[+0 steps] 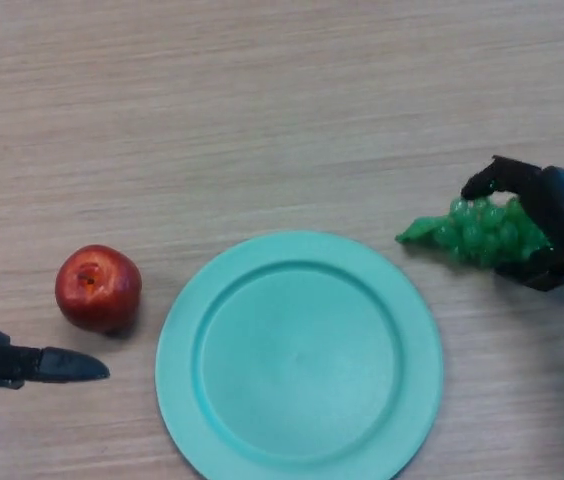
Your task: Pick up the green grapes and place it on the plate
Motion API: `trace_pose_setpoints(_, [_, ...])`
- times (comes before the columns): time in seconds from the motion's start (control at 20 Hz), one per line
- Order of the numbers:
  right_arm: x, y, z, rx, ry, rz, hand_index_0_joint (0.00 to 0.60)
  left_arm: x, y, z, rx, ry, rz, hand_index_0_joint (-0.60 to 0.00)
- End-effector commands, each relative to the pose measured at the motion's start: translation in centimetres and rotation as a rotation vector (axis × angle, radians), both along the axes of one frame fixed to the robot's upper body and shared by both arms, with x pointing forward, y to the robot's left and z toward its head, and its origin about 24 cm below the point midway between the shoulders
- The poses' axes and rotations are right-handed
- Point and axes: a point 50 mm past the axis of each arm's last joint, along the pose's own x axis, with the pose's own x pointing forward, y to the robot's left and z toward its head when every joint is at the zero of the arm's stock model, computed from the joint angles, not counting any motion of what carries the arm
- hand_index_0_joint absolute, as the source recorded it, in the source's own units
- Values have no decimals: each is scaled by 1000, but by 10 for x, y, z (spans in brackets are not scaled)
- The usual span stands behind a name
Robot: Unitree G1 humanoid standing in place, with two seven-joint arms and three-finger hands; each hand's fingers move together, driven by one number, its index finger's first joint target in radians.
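Observation:
A bunch of green grapes (pixel 472 232) lies on the wooden table just right of the plate's upper right rim. My right hand (pixel 552 225) comes in from the right edge, and its fingers and thumb are curled round the right end of the bunch. The turquoise plate (pixel 187 345) sits at the bottom centre with nothing on it. My left hand (pixel 22 365) shows at the left edge with straight fingers, holding nothing.
A red apple (pixel 98 288) sits on the table left of the plate, between the plate and my left hand. The wooden table (pixel 282 100) stretches across the far half of the view.

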Motion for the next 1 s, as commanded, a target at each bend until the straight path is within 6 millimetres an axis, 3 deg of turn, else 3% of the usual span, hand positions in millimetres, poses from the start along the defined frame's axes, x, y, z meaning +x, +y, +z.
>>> trace_pose_setpoints(0.05, [9,-2,50,7,-219,37,600,-17,5,29,93,-226,28,0])
trace_pose_setpoints(0.15, [8,1,59,6,-239,50,600,-18,5,29,94,-227,32,0])
trace_pose_setpoints(0.35, [-1,24,99,119,-321,103,600,-17,7,28,87,-229,38,0])
trace_pose_setpoints(0.5, [-18,61,124,230,-339,211,600,-16,7,29,85,-231,33,0])
trace_pose_setpoints(0.6, [-35,89,131,296,-319,301,600,-16,9,29,73,-235,44,0])
trace_pose_setpoints(0.75, [-51,117,130,259,-317,363,600,-14,16,29,63,-230,79,0])
trace_pose_setpoints(0.85, [-55,123,128,243,-319,376,400,-13,18,29,60,-228,89,0])
trace_pose_setpoints(0.9, [-59,126,128,239,-320,390,251,-13,18,28,57,-228,95,0])
trace_pose_setpoints(0.95, [-62,129,129,242,-321,403,151,-12,19,28,54,-227,100,0])
trace_pose_setpoints(1.0, [-70,133,132,266,-320,430,8,-10,20,27,47,-228,113,0])
